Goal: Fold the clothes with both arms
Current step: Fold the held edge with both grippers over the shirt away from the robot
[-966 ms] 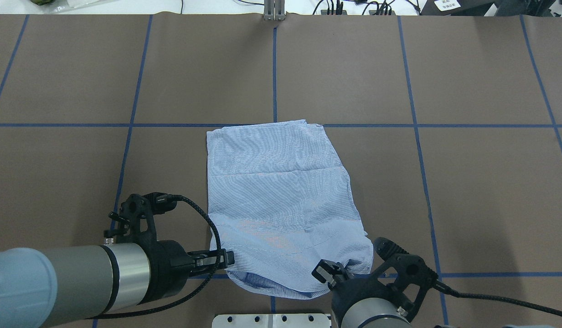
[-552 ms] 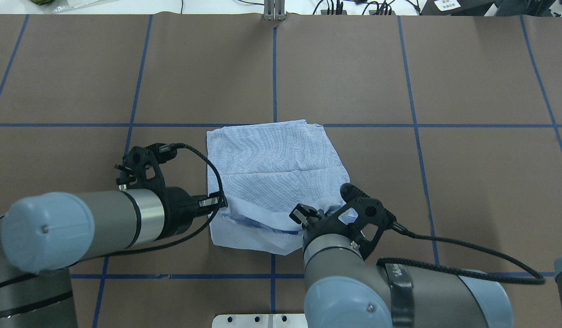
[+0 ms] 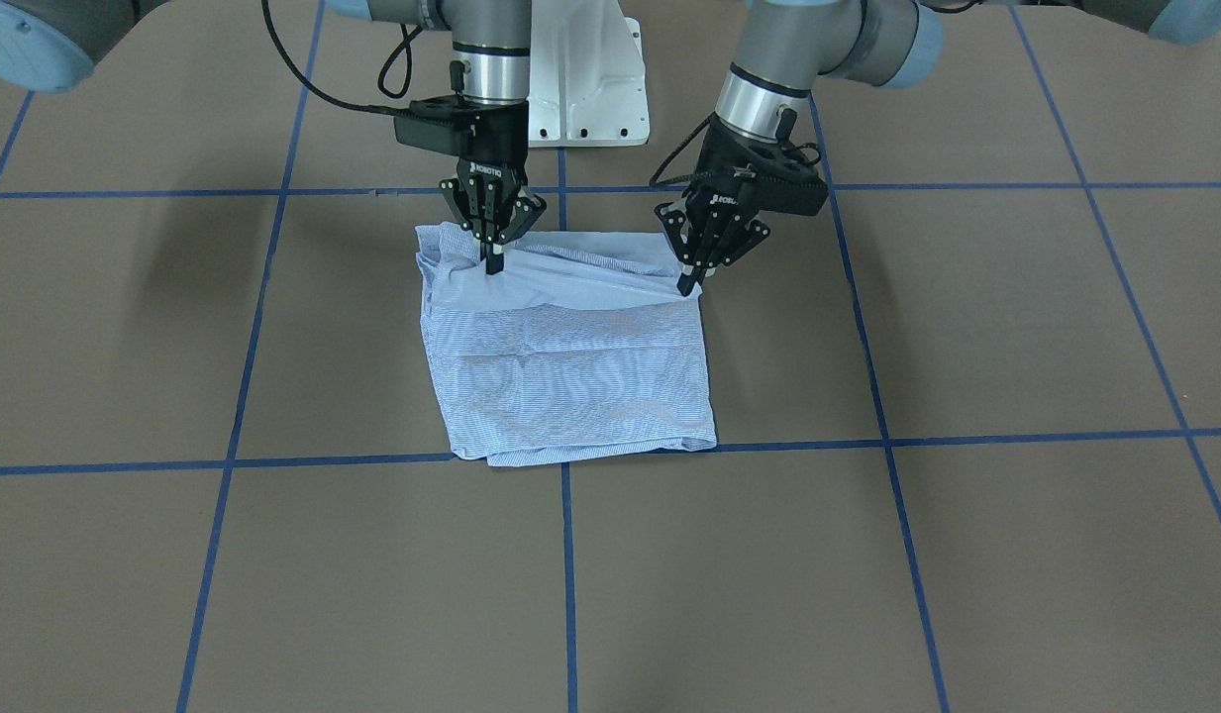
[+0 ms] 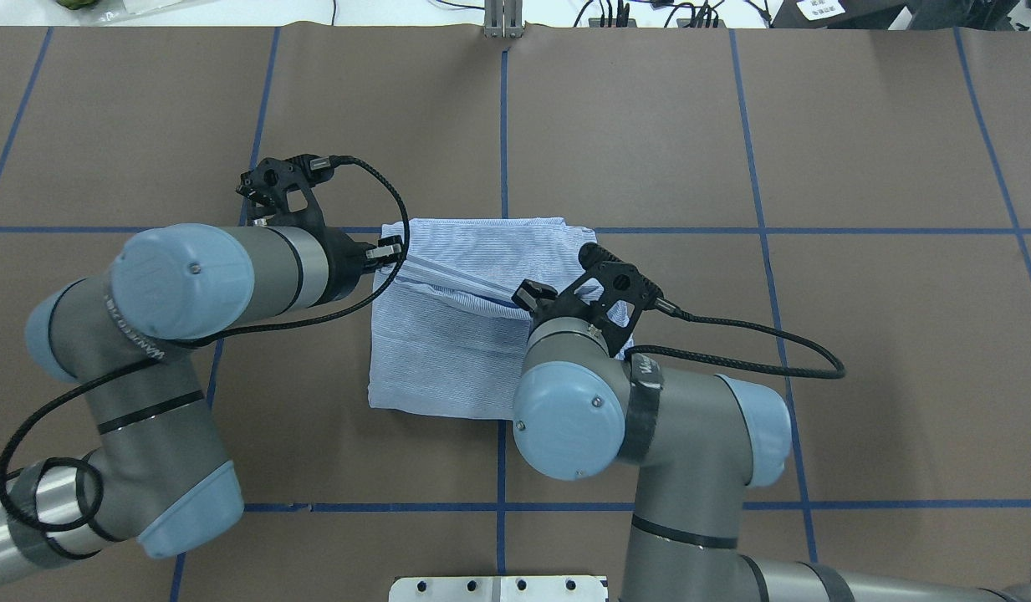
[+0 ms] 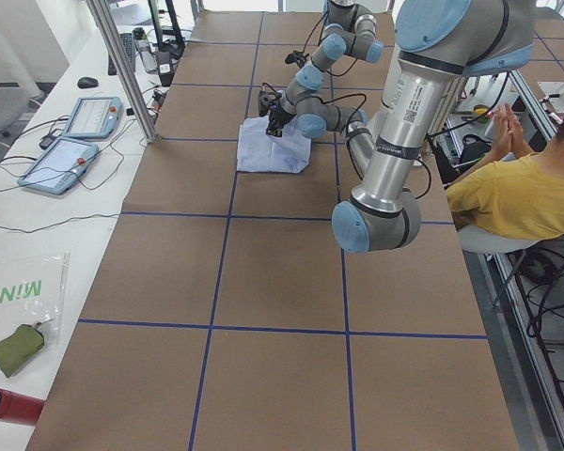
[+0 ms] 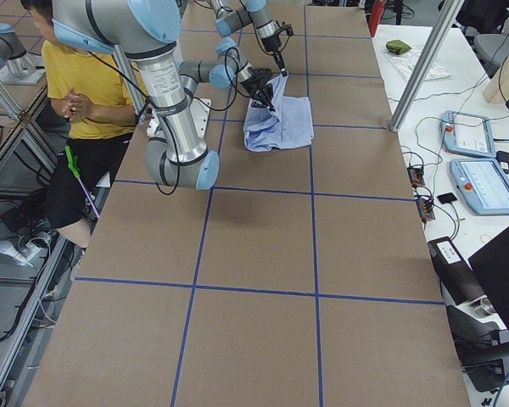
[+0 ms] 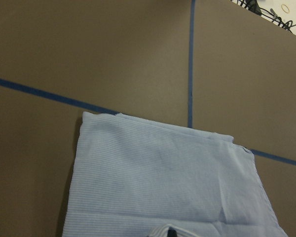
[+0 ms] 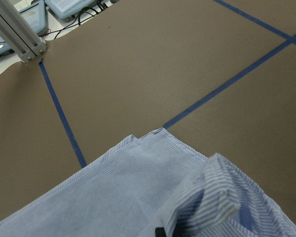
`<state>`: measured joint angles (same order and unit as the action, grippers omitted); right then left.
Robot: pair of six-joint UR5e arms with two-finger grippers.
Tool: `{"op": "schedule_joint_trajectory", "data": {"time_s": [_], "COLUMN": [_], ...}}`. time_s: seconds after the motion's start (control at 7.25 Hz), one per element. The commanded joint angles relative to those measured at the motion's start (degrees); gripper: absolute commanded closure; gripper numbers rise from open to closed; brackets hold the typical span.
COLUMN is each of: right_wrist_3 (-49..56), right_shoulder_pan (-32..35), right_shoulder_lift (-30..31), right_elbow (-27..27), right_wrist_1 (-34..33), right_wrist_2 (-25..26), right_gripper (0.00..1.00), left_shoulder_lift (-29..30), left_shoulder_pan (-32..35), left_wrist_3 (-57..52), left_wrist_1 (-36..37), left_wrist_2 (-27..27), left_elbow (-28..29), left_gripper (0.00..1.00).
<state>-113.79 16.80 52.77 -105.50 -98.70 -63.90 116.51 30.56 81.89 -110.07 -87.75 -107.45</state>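
Observation:
The light blue striped shirt (image 4: 448, 359) lies folded in the middle of the brown table, also in the front-facing view (image 3: 570, 366). Its near edge is lifted and carried over the rest, stretched between both grippers. My left gripper (image 4: 398, 251) is shut on the shirt's edge at one end, seen in the front-facing view (image 3: 691, 287). My right gripper (image 4: 523, 294) is shut on the other end, seen in the front-facing view (image 3: 492, 265). The left wrist view shows flat shirt cloth (image 7: 163, 187); the right wrist view shows a bunched fold (image 8: 217, 197). Buttons, collar and pocket are hidden.
The white pedestal base (image 3: 580, 89) stands at the table's near edge. Blue tape lines (image 4: 503, 125) grid the brown table. An aluminium post (image 4: 503, 21) stands at the far edge. A person in yellow (image 5: 517, 188) sits beside the robot. Tablets (image 5: 75, 141) lie beyond the far edge.
Both grippers have moved away from the robot and carried the shirt's near edge up and over towards its far edge. The shirt's outline is now shorter.

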Motion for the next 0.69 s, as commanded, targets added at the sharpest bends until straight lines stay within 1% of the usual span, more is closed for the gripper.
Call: {"op": "schedule_joint_trajectory", "data": {"time_s": [0.0,0.14,0.41,0.55], "right_wrist_3": [2.42,3.3,7.51,7.88], "right_shoulder_pan": [3.32,4.64,7.01,8.5], "right_shoulder_lift": [-6.16,-7.75,-8.56,-9.87], "right_elbow": [10.1,13.1,18.63,21.1], "right_wrist_1": [1.66,2.01,10.5,11.76], "right_wrist_2": [-1.65,-2.97,-4.56,-6.83], "right_gripper": [1.0,1.0,1.0,1.0], "left_shoulder_lift": [5.99,7.14,7.86,7.86], "left_shoulder_pan": [0.72,0.9,2.21,2.57], "left_wrist_3": [-1.21,-1.56,-5.16,-6.21], "left_wrist_1": [-4.42,-7.59,-8.23,-8.32], "left_wrist_2": [2.67,3.02,3.02,3.02], "left_elbow": [12.65,17.05,18.24,18.85], "left_gripper": [1.0,1.0,1.0,1.0]}}
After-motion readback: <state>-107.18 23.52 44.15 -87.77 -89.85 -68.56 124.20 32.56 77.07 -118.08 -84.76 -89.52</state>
